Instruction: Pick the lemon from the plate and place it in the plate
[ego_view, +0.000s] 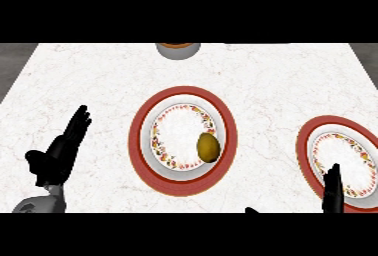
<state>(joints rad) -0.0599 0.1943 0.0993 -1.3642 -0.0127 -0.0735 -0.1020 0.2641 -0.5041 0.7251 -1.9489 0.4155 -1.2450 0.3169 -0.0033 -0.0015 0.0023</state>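
The lemon (208, 147) lies on the middle plate (182, 95) while both robot hands, left (63, 150) and right (333, 192), hang released; any grasp should curl round its sides without tipping the rim.

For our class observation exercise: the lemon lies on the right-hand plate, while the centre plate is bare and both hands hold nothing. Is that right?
Not quite. The head view shows the lemon lying on the centre plate; the right-hand plate is the bare one. Both the left hand and right hand hold nothing.
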